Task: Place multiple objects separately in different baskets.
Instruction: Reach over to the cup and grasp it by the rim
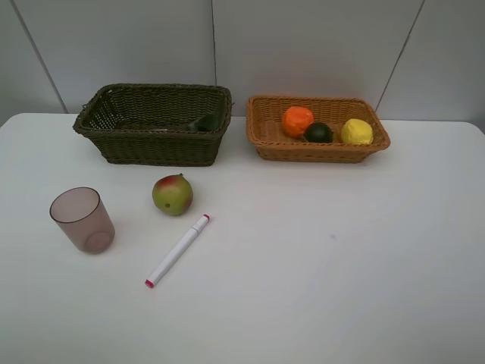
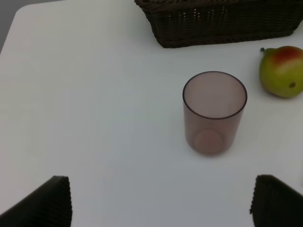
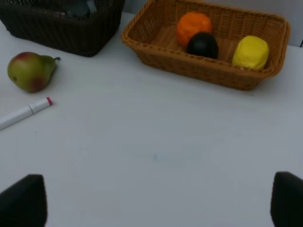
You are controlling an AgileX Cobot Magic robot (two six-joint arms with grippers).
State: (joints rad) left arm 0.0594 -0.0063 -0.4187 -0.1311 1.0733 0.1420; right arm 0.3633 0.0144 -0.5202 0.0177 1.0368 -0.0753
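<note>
**A:** Nearest the lens are the dark fingertips. The left gripper (image 2: pixel 161 208) is spread as wide as it goes, with nothing between its jaws. The right gripper (image 3: pixel 156 203) is the same, wide and empty.

**B:** What sits just beyond the left one?

**A:** The cup (image 2: pixel 214 113), upright and mouth up on the table (image 1: pixel 341 265), apart from the fingers. From the high camera it is at eight o'clock from the mango (image 1: pixel 173 194). The marker (image 1: pixel 178 249) lies flat at six o'clock from that fruit.

**B:** How would the cup handle?

**A:** I'd judge it light, thin-walled and smooth, so easy to tip or squeeze out of the grip. Take it across the body at mid-height, gently.

**B:** And the baskets?

**A:** The dark basket (image 1: pixel 151 144) is at twelve o'clock from the mango, and something dark green (image 1: pixel 203 122) lies inside it. The tan basket (image 1: pixel 318 152) is at its two o'clock and holds the orange (image 1: pixel 297 120), the dark fruit (image 1: pixel 318 132) and the lemon (image 1: pixel 356 131).

**B:** The mango?

**A:** It looks firm and rounded and may roll, so grip it across the widest part. The marker is slim, so pinch it mid-barrel.
</note>
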